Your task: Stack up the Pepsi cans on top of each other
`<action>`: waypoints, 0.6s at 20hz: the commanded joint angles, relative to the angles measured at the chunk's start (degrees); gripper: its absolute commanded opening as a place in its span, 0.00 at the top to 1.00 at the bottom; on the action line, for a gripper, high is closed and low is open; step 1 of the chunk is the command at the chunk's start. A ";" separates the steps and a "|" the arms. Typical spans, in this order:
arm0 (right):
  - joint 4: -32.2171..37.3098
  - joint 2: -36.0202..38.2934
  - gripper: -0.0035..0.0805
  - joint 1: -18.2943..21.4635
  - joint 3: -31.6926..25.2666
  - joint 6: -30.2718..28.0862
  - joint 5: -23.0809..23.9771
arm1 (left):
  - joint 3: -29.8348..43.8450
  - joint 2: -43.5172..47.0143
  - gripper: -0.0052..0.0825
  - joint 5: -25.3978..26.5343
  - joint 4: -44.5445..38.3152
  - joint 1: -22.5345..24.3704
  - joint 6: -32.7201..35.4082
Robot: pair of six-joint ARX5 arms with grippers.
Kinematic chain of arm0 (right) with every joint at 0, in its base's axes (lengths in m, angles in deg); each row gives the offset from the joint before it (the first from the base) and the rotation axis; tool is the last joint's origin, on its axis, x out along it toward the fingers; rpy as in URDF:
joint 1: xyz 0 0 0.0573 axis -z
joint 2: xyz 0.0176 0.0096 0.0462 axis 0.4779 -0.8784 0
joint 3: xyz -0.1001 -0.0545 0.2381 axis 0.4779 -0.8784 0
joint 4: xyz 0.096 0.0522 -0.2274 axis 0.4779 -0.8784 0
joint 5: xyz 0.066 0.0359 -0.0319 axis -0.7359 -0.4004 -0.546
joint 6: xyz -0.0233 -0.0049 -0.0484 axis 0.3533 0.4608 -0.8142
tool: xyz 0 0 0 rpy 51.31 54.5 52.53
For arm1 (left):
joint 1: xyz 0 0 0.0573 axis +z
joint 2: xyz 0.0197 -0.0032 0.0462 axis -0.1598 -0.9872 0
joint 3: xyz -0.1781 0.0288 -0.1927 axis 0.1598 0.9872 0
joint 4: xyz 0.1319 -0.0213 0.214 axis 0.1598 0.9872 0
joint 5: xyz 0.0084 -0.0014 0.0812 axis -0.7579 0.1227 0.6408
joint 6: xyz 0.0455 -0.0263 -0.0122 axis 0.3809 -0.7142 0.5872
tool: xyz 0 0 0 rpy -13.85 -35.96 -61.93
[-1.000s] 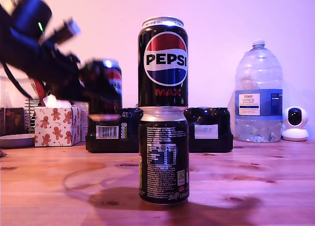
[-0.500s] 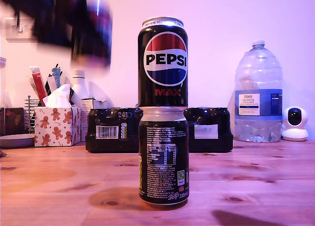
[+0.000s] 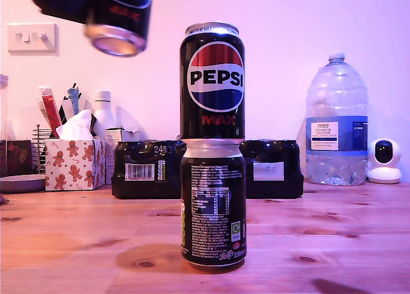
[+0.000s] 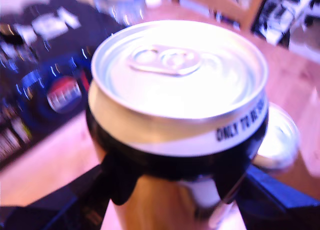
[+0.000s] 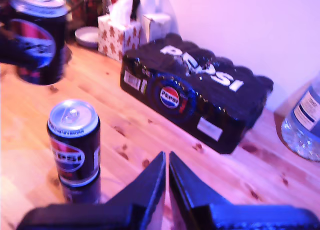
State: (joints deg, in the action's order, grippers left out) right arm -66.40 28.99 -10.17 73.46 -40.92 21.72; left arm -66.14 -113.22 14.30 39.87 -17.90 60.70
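While two Pepsi cans stood stacked near the table's (image 3: pixel 359 236) front edge, lower can (image 3: pixel 213 203) print-side out, upper can (image 3: pixel 212 82) logo out, my first gripper (image 4: pixel 170 185) clamped the third can (image 3: pixel 120 18) by its body, raised and tilted in the exterior view's upper left, apart from the stack; tab unopened; my second gripper (image 5: pixel 166 177) hung above the table, fingers nearly together, holding nothing; multipack (image 3: pixel 147 169) at the back edge, still wrapped; tissue box (image 3: pixel 72 159) had a tissue poking out; water bottle (image 3: pixel 336 124) capped.
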 commanded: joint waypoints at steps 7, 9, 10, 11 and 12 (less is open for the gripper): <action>-7.15 2.43 0.97 -0.20 0.70 1.16 0.02 | -9.11 2.58 0.50 -0.44 0.31 -6.08 0.07; -8.31 2.69 0.97 -0.28 0.70 0.87 0.02 | -9.11 2.54 0.50 -0.46 0.31 -7.06 -0.15; -9.25 2.80 0.97 -0.28 0.70 0.61 0.04 | -9.14 2.51 0.49 -0.42 0.13 -7.58 -0.15; -10.10 3.04 0.97 -0.26 0.70 0.46 0.07 | -9.14 2.36 0.49 -0.44 -0.42 -8.02 -0.17; -11.26 3.17 0.97 -0.26 0.70 0.46 0.48 | -9.14 2.19 0.49 -0.44 -1.11 -8.39 -0.17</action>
State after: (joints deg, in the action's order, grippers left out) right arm -77.44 31.72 -10.17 73.67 -40.40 21.96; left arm -74.20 -111.53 14.32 41.36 -25.96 60.68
